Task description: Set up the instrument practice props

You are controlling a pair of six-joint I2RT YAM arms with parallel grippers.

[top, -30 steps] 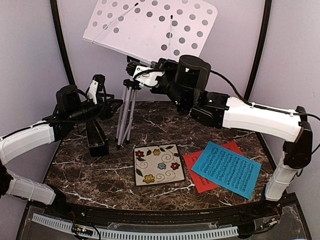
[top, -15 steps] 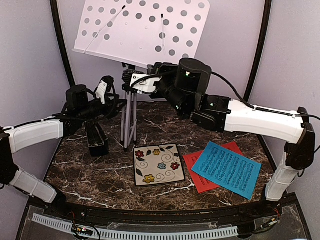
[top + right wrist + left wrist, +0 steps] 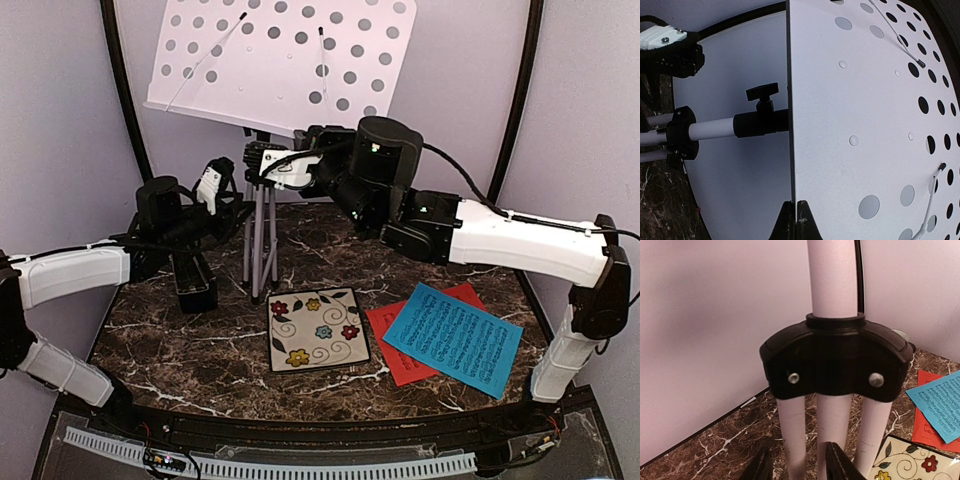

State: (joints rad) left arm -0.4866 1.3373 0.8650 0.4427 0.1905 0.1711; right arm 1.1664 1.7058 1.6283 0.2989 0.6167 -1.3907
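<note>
Top external view: you have both arms reaching inward to the music stand [image 3: 275,60] at the back of the desk [image 3: 180,350].
Left pose: your left arm stretches low from the left, forearm nearly level, wrist aimed at the tripod just under its black hub.
Left grip: your left tool [image 3: 799,467] is partly open. One tripod leg sits between its fingers [image 3: 840,462] with a gap on each side, so nothing is gripped.
Right pose: your right arm rises from its base, bends at the elbow and runs up and left to the tray's lower edge.
Right grip: your right tool [image 3: 795,222] is pinched tight on the thin edge of the perforated tray.
Stand: upright, tray tilted, legs close together.
Other props: the metronome [image 3: 193,280] stands just left of the tripod. The blue sheet [image 3: 455,338] overlaps the red sheet [image 3: 398,348] at front right.
Tile: the floral tile [image 3: 318,328] lies flat, front centre.
</note>
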